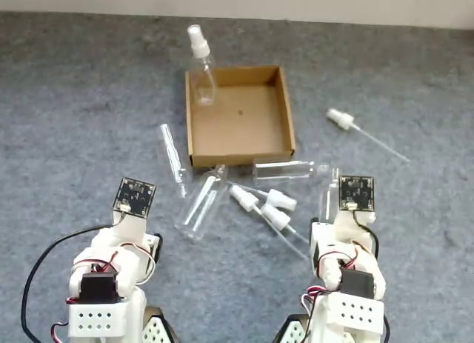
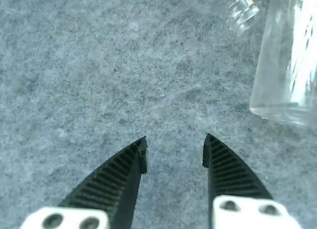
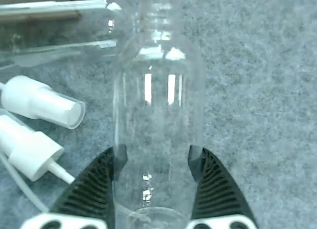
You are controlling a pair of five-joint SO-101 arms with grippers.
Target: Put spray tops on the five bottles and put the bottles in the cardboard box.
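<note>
A grey, felt-like counter (image 1: pixel 415 232) spans the whole high view. The left arm (image 1: pixel 111 280) stands at the lower left of that frame and the right arm (image 1: pixel 348 284) at the lower right. The cardboard box (image 1: pixel 244 132), shallow and open, lies just above the centre.

A capped bottle (image 1: pixel 201 72) stands in the box's upper-left corner, and its white spray top reaches past the rim. Four clear bottles without tops lie on the counter:
- The left bottle (image 1: pixel 172 152) is just left of the box.
- The slanted bottle (image 1: pixel 201 204) is below the box's lower-left corner.
- The level bottle (image 1: pixel 285 170) lies crosswise just under the box's lower-right corner.
- The gripped bottle (image 1: pixel 326 197) is right of centre, directly ahead of the right arm.

Three spray tops (image 1: pixel 275 208) lie close together at the lower centre, between the slanted bottle and the right arm, with thin tubes attached. A lone spray top (image 1: pixel 341 119) lies right of the box, well apart from the others, and its long tube trails toward the lower right.

In the right wrist view the right fingers (image 3: pixel 213 187) press against both sides of the gripped bottle near its base, clamped on it. Two of the spray tops lie just beside it. In the left wrist view the left fingers (image 2: pixel 121 174) are spread apart over bare counter and touch nothing. A bottle's base and another bottle's threaded neck lie beyond them.
</note>
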